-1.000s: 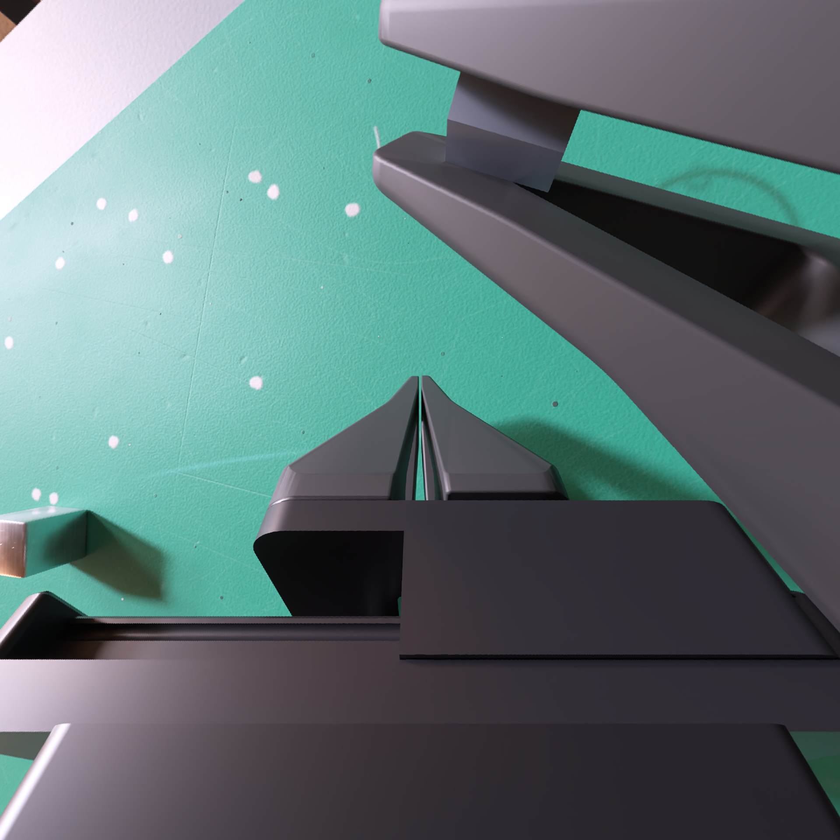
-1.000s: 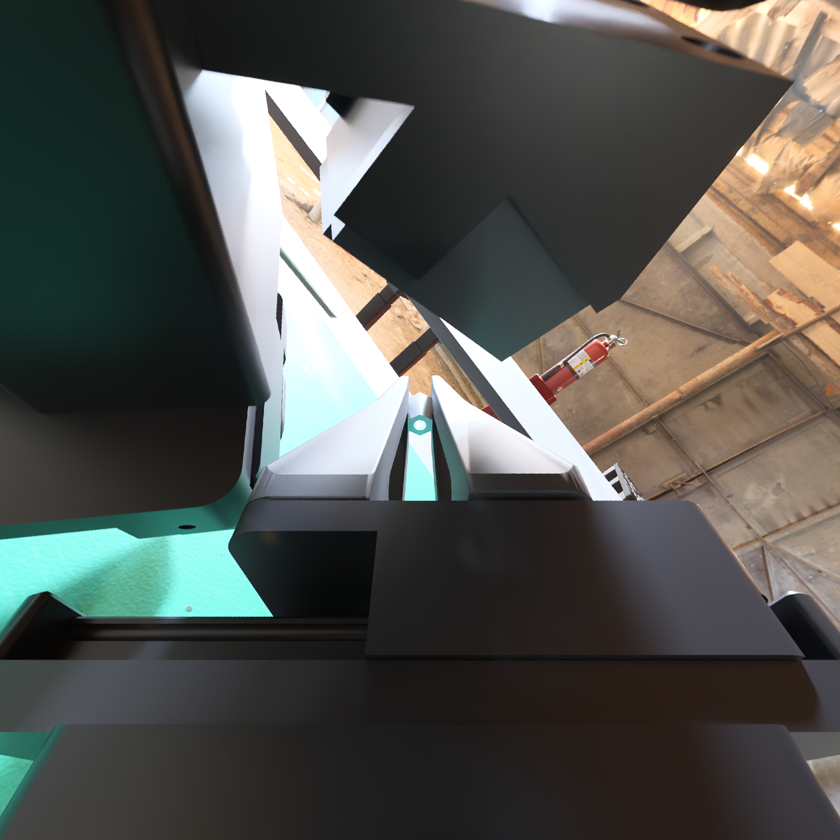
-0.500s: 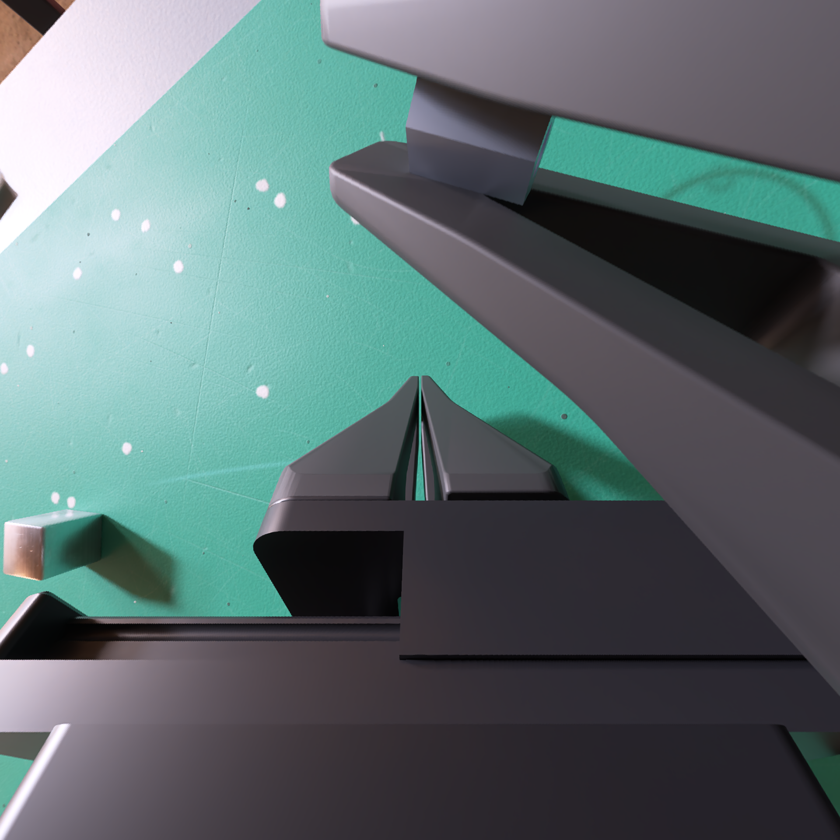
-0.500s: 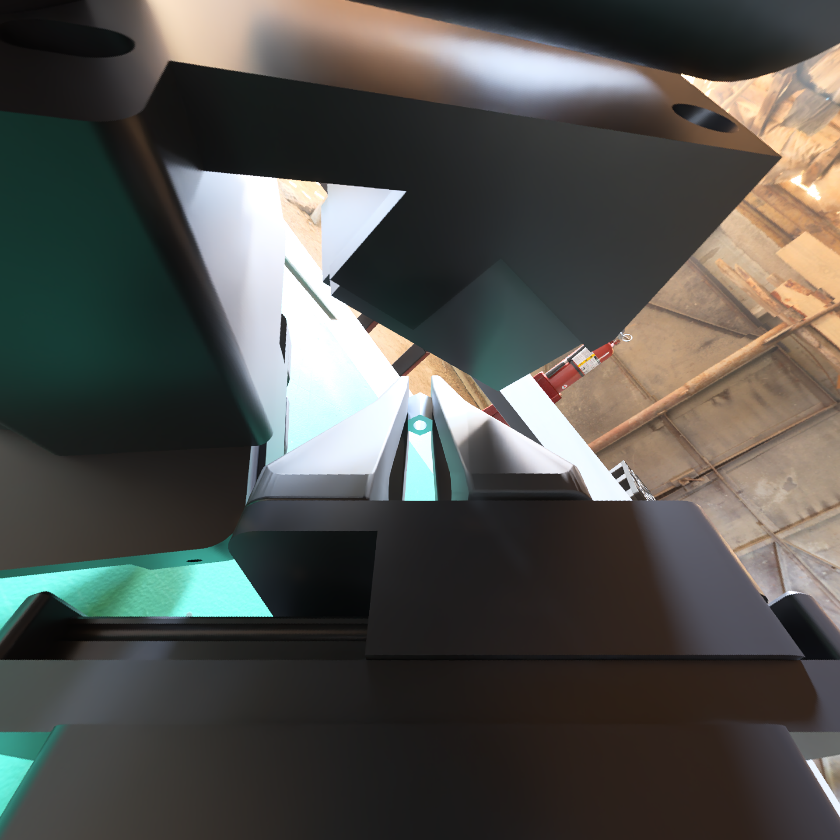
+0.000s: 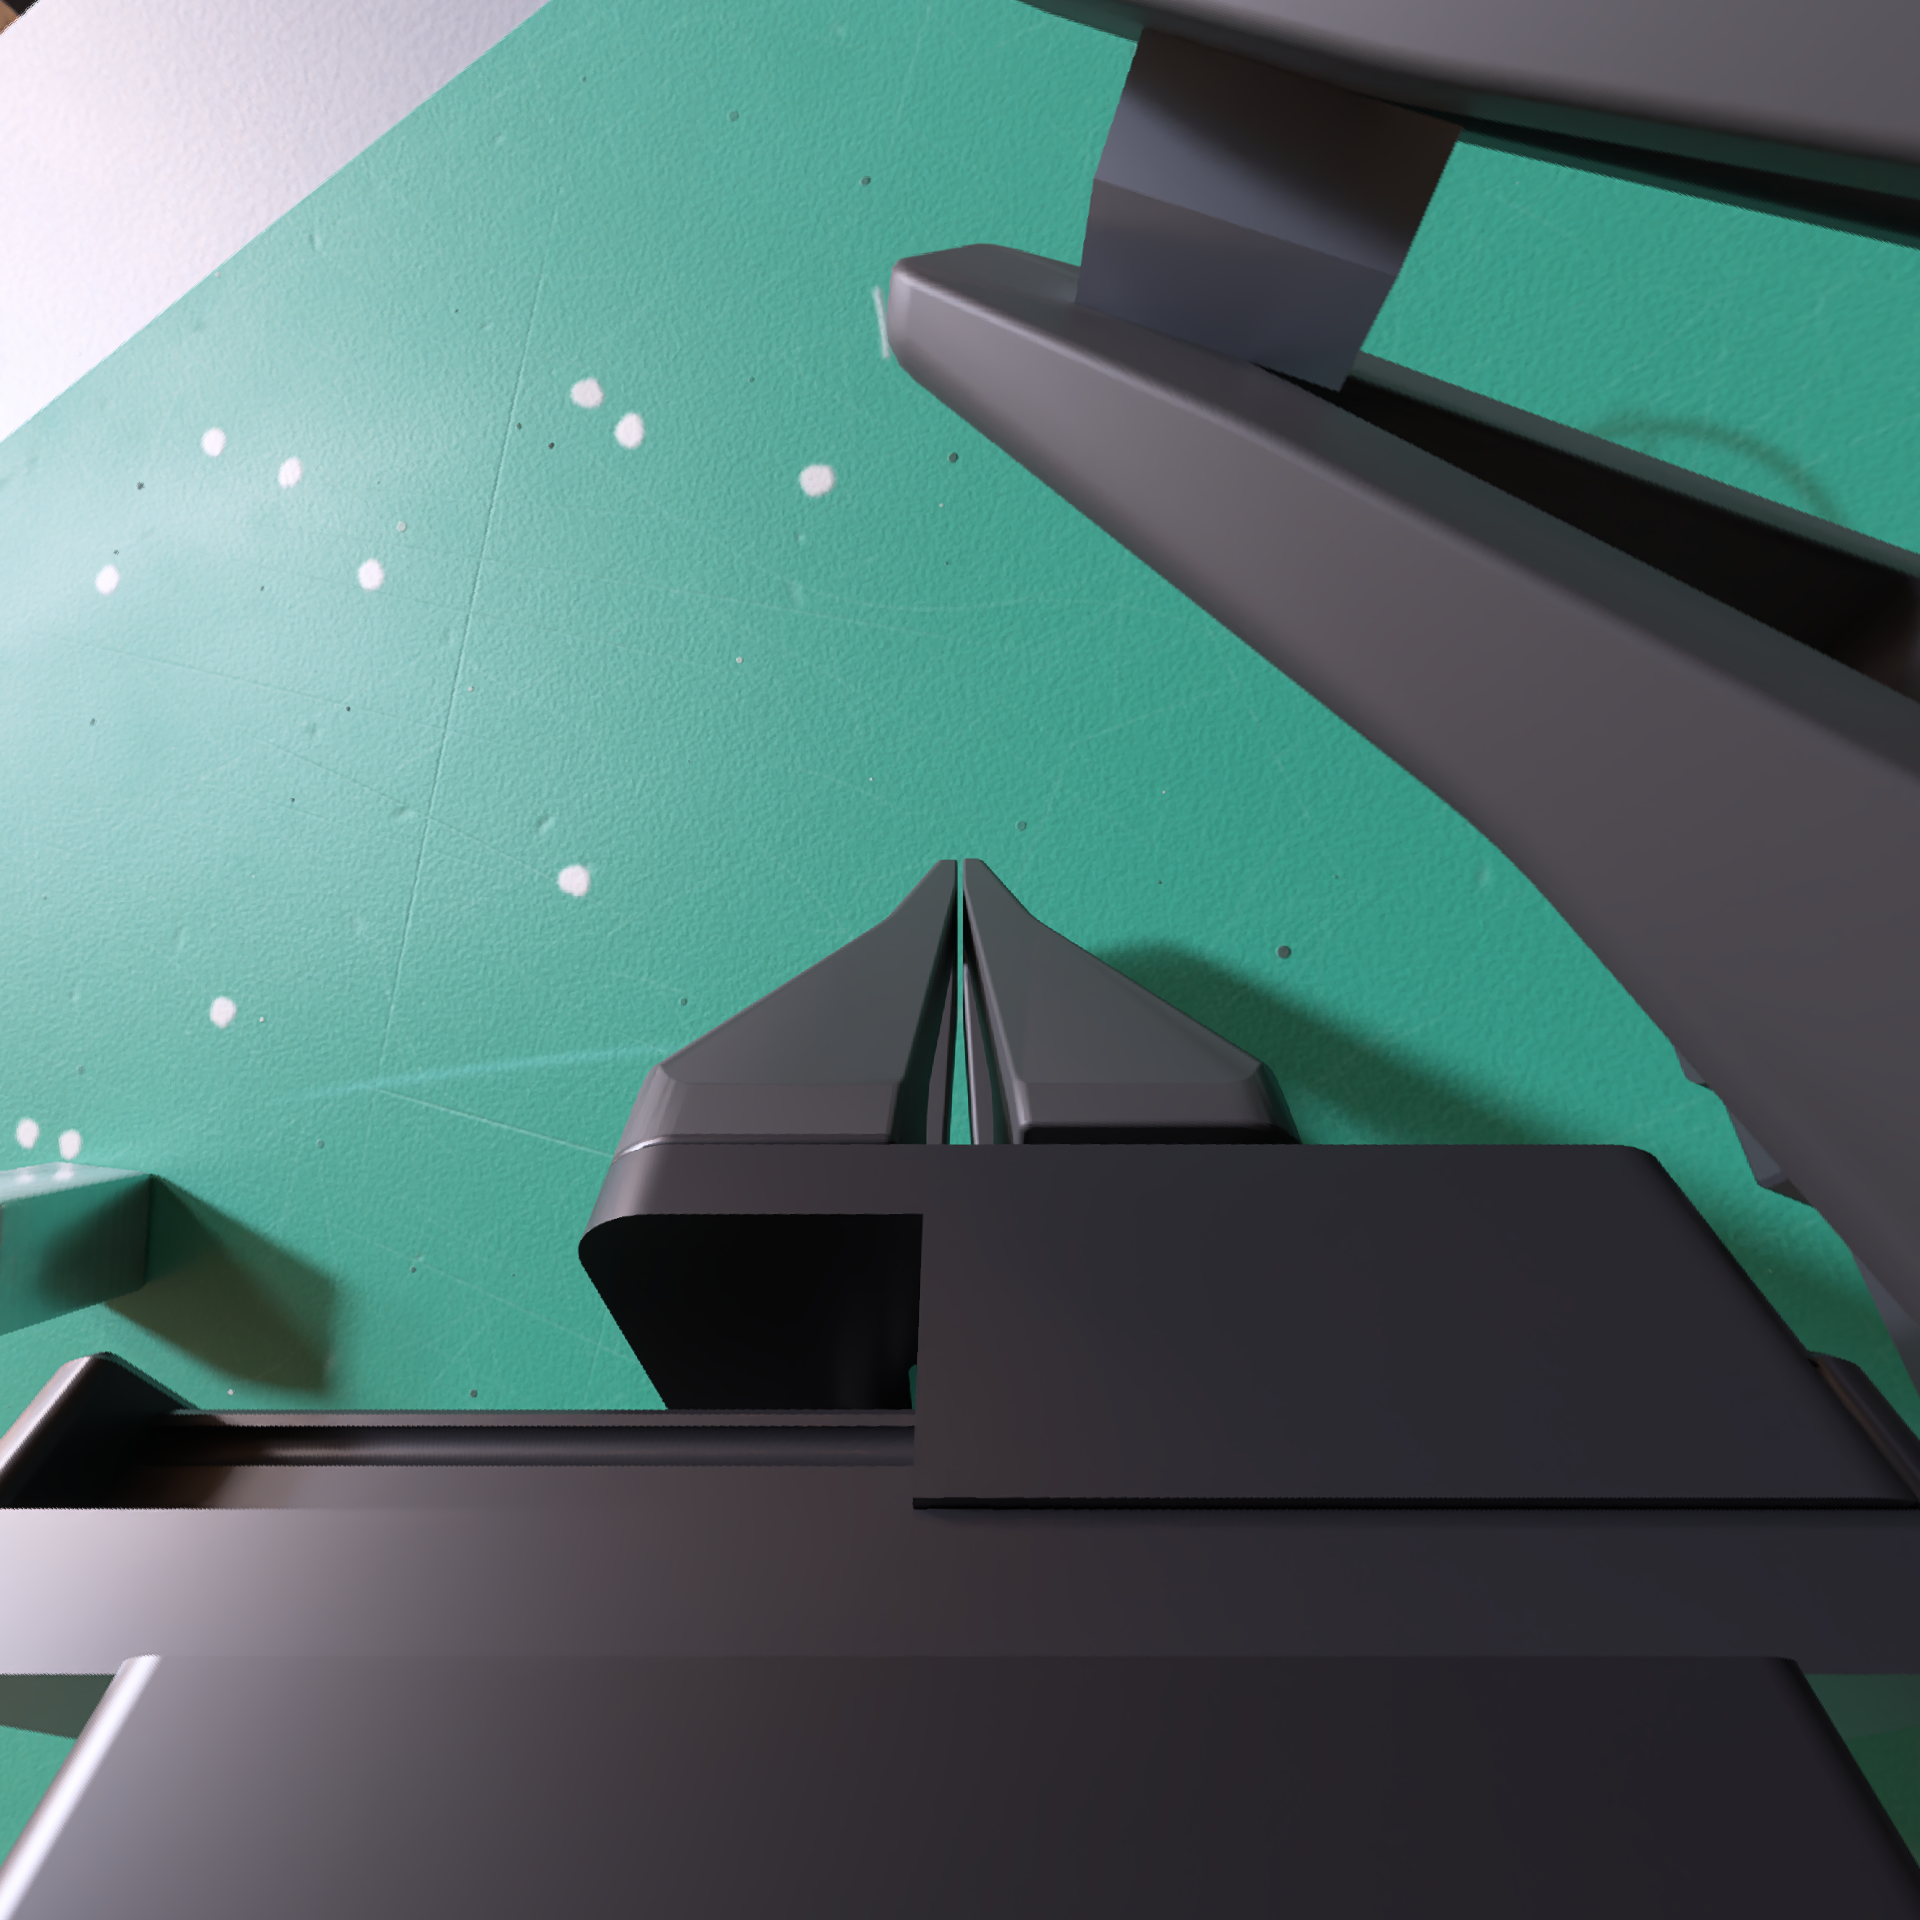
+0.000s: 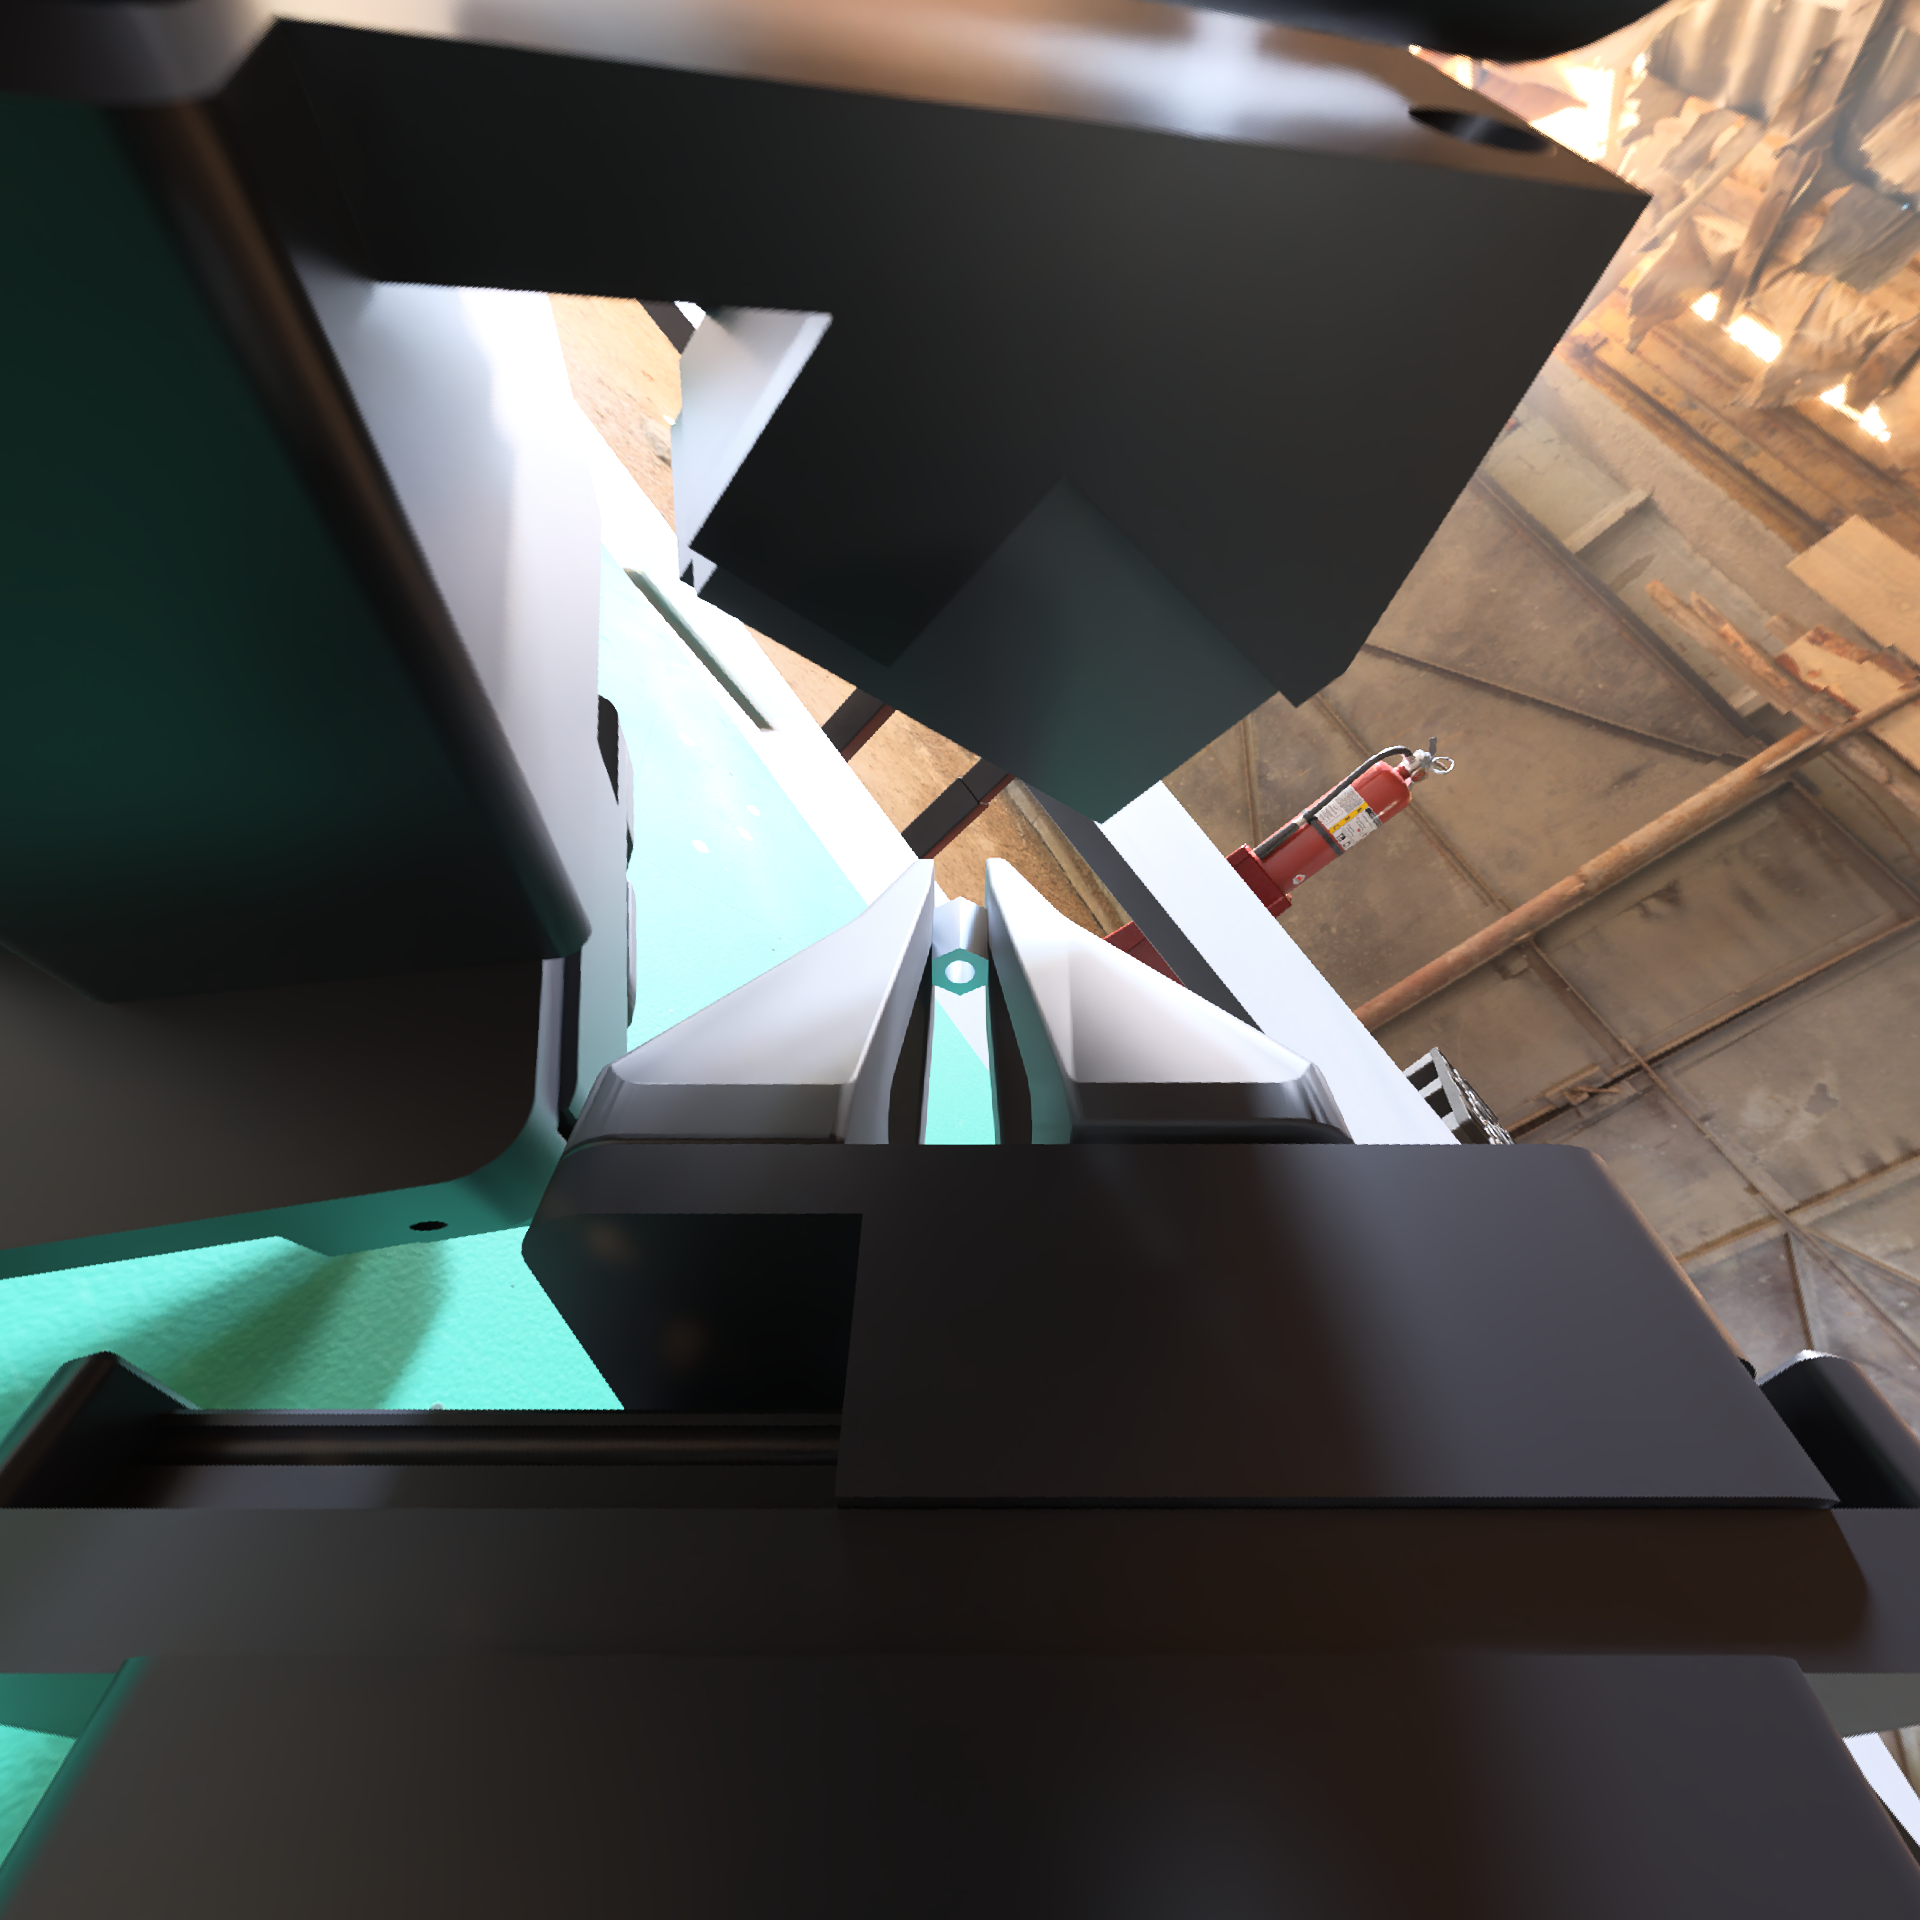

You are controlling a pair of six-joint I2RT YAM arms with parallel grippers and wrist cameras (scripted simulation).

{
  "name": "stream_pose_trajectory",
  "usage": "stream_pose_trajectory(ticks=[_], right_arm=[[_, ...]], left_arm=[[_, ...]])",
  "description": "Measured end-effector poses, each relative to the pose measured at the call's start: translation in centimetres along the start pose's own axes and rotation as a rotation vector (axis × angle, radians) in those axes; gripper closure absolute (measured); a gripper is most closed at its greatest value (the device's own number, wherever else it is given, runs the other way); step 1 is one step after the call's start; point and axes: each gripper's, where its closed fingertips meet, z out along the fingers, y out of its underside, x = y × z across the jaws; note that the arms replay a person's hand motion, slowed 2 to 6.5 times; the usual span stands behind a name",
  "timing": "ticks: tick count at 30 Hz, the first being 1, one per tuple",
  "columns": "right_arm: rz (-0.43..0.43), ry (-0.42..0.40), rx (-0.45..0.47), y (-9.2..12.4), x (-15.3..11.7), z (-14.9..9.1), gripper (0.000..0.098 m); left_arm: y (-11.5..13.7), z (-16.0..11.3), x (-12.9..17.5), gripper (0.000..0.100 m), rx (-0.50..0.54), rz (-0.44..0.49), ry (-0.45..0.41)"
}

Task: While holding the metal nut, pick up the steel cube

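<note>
Fingers point(image 6: 1023, 997) of the right gripper point(image 6: 959, 883) are pinching the nut point(image 6: 960, 974); those of the left gripper point(image 5: 959, 883) are pressing together on nothing.

In the right wrist view the small hexagonal nut is sitting between the pale fingers just below their tips, at frame centre, with a red extinguisher point(image 6: 1340, 821) showing at right. In the left wrist view the cube point(image 5: 68, 1252) is lying on the green mat point(image 5: 520, 675) at the lower left edge, partly cut off, well apart from the closed fingers, while a grey arm point(image 5: 1455, 644) is crossing the upper right.
</note>
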Motion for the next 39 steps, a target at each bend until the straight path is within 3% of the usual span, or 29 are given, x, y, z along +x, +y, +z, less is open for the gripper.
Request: stream_pose_trajectory(ticks=[7,16,39], right_arm=[[0.001,0.0,-0.001,0.0,0.0,0.0,0.0898],[0.002,0.001,-0.002,0.1,0.0,0.0,0.0898],[0.002,0.004,-0.004,0.1,0.0,0.0,0.0898]], left_arm=[[0.0,-0.9,0.2,0.099,0.026,-0.037,0.039],[-0.6,-2.2,-1.2,0.099,0.042,-0.046,-0.014],[0.0,-0.9,-0.3,0.099,-0.005,0.029,-0.012]])
